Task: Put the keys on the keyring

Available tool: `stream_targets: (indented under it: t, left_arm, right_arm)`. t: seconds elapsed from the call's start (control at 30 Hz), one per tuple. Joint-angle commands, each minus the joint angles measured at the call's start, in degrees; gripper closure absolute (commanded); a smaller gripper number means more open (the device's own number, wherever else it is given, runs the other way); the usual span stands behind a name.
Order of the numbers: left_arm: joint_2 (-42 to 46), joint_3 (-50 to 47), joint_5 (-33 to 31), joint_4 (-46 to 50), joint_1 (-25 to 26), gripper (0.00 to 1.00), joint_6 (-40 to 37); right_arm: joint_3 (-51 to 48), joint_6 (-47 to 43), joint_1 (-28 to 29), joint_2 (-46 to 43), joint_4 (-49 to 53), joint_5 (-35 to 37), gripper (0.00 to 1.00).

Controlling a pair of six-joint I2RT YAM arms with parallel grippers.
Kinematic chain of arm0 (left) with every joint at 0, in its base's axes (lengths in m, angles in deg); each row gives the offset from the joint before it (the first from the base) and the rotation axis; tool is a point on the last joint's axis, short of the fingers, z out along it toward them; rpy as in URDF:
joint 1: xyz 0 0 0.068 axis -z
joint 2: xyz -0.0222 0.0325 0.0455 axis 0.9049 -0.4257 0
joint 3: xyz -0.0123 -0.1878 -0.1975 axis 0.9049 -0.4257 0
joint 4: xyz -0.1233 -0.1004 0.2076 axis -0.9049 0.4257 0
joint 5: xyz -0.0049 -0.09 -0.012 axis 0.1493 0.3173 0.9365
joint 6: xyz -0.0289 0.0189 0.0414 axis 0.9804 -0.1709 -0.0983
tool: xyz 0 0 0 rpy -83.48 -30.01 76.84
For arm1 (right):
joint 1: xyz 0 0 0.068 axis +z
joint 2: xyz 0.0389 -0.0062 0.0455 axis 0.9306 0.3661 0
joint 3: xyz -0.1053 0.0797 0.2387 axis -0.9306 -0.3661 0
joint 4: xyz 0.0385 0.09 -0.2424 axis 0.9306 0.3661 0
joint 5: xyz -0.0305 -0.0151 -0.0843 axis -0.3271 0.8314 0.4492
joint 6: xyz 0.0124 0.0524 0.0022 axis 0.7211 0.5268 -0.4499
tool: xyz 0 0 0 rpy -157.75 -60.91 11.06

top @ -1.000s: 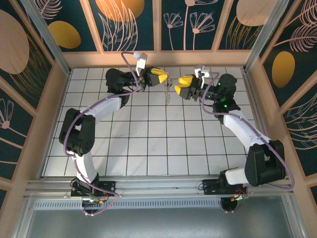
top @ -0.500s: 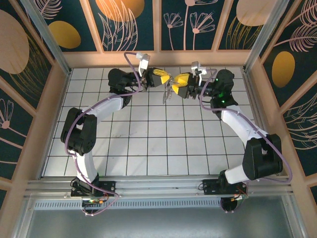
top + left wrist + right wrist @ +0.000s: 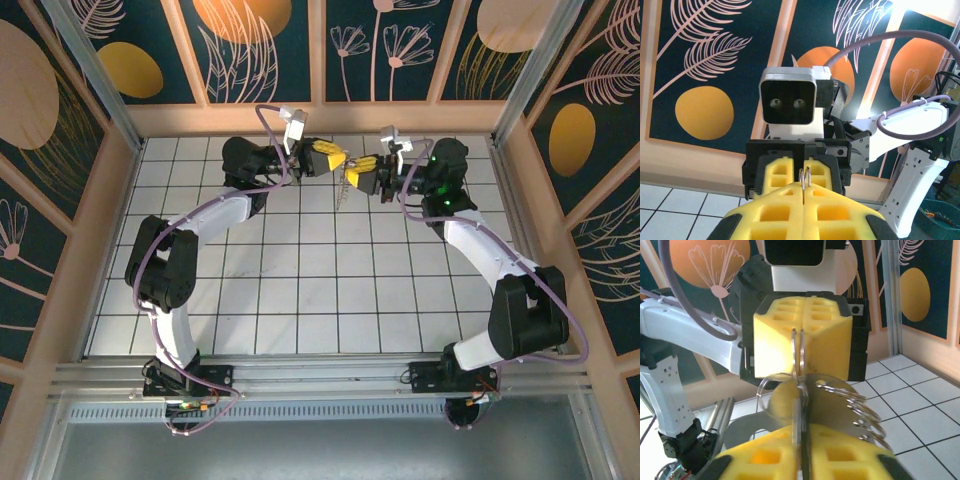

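The left pincer (image 3: 804,196) is clamped shut on one edge of a thin silvery oval metal keyring (image 3: 805,176). Its jagged-edged loop spans the small gap to the right pincer (image 3: 799,440), which faces it nearly tip to tip, pinched narrow on the loop's other side (so its wrist view suggests). Whether a slim metal key hangs there I cannot tell. This looks like steadying the ring; next, one pincer must release and fetch a key.

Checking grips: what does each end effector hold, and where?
Left end effector: the keyring, by its doubled wire rim. Right end effector: a thin metal edge at the keyring, key or ring unclear.
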Motion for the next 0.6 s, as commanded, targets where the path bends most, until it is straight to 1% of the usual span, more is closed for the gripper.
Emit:
stream_targets:
  t: [0.0,0.03,0.3,0.47,0.57]
  left_arm:
    - [-0.4,2.3,0.3,-1.2,0.3,1.00,-0.7]
    - [-0.4,2.4,0.3,-1.1,0.3,1.00,-0.8]
    - [-0.1,2.4,-0.3,-1.3,0.3,1.00,-1.1]
    - [0.2,2.0,-0.6,-1.7,0.3,1.00,-0.9]
    - [0.0,2.0,-0.7,-1.9,0.5,1.00,-0.7]
  right_arm:
    - [1.9,-2.0,0.5,0.2,1.2,-2.0,0.96]
    - [1.8,-2.4,0.4,0.1,1.9,-2.0,1.00]
    - [2.4,-4.0,0.6,0.9,4.8,-1.8,1.00]
    - [4.4,-4.3,2.0,2.8,5.6,-2.1,1.00]
    - [6.4,-6.2,2.9,4.2,8.9,-2.2,1.00]
